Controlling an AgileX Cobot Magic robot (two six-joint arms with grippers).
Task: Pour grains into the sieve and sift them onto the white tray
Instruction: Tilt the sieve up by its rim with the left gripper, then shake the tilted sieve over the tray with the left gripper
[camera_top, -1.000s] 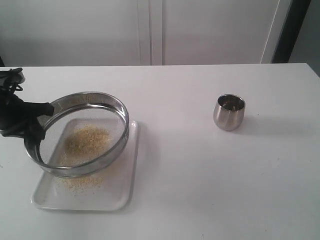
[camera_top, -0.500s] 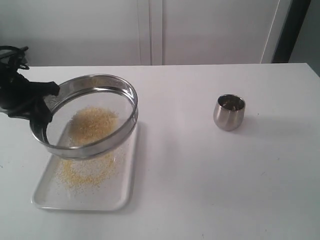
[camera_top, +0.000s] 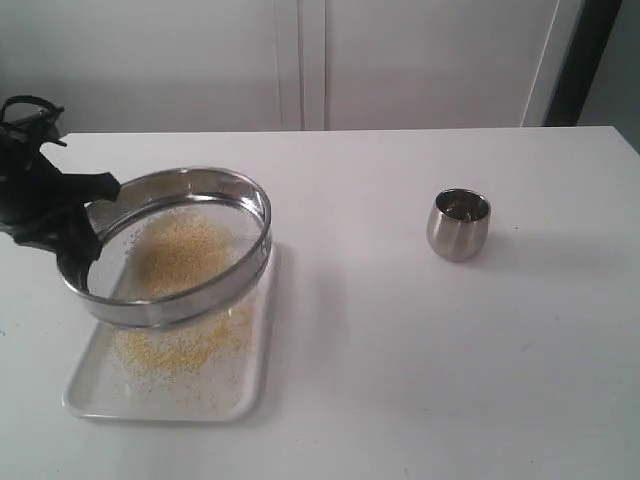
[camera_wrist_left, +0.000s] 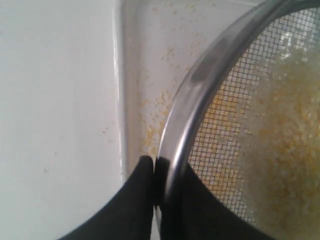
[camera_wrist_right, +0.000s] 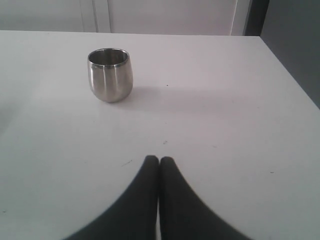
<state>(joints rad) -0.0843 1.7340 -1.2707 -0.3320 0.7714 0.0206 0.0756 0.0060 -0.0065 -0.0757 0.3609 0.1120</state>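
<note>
The sieve (camera_top: 190, 305) is pinched at its left rim by the left gripper (camera_top: 88, 222). In the left wrist view the two black fingers (camera_wrist_left: 140, 200) clamp the steel wall (camera_wrist_left: 200, 85) from either side, one outside the ring and one against the mesh. The left arm reaches in from the left edge of the table (camera_top: 420, 380) and carries the sieve at a slant above the far half of the white tray (camera_top: 90, 398). A patch of golden-yellow grains (camera_top: 180, 250) lies on the mesh, and a thinner scatter has landed on the tray below (mostly toward its near half). The right gripper (camera_wrist_right: 159, 161) hovers over bare tabletop with its fingers pressed together on nothing. The small steel cup (camera_wrist_right: 110, 74) stands upright ahead of it, well apart from the tray.
</note>
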